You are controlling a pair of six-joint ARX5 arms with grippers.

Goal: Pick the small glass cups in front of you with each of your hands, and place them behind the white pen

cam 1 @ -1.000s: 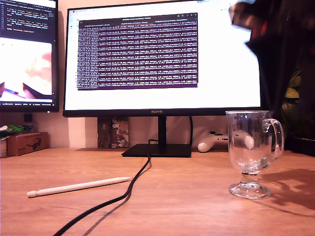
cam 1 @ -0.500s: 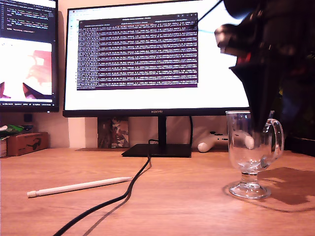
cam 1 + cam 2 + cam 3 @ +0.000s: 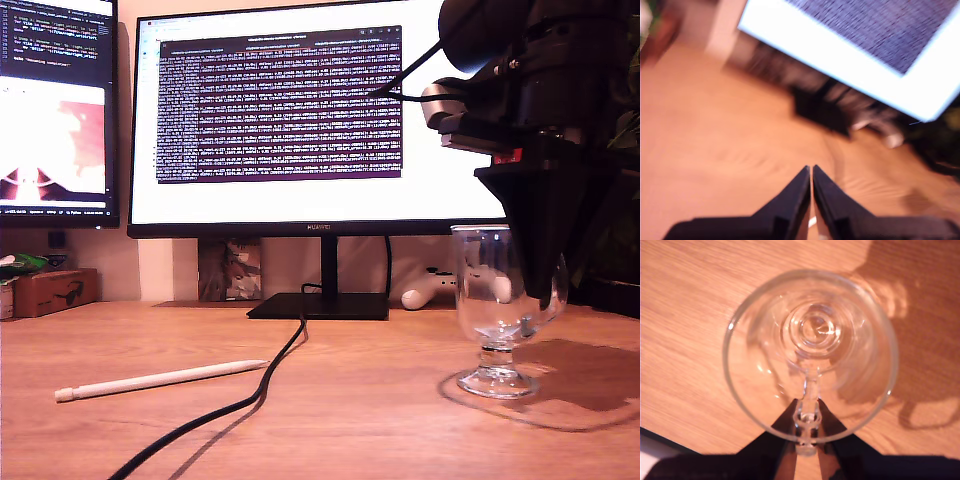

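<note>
A small clear glass cup (image 3: 492, 295) with a stem and round foot stands on the wooden desk at the exterior view's right. My second gripper (image 3: 541, 288) comes down on it from above, and the arm hides the handle. The second wrist view looks straight down into the cup (image 3: 812, 330), with my second gripper (image 3: 807, 429) shut on the handle at the rim. The white pen (image 3: 160, 380) lies on the desk at the exterior view's left, well apart from the cup. In its blurred view my first gripper (image 3: 811, 175) is shut with nothing in it, above bare desk.
A black cable (image 3: 255, 398) runs from the monitor stand (image 3: 320, 306) forward past the pen's tip. A white game controller (image 3: 430, 290) lies behind the cup. A cardboard box (image 3: 55, 290) sits at the exterior view's far left. Two monitors stand at the back.
My second gripper has come down and closed on the cup's handle. The cup has turned and slid slightly toward the exterior view's left, and its handle is now hidden.
</note>
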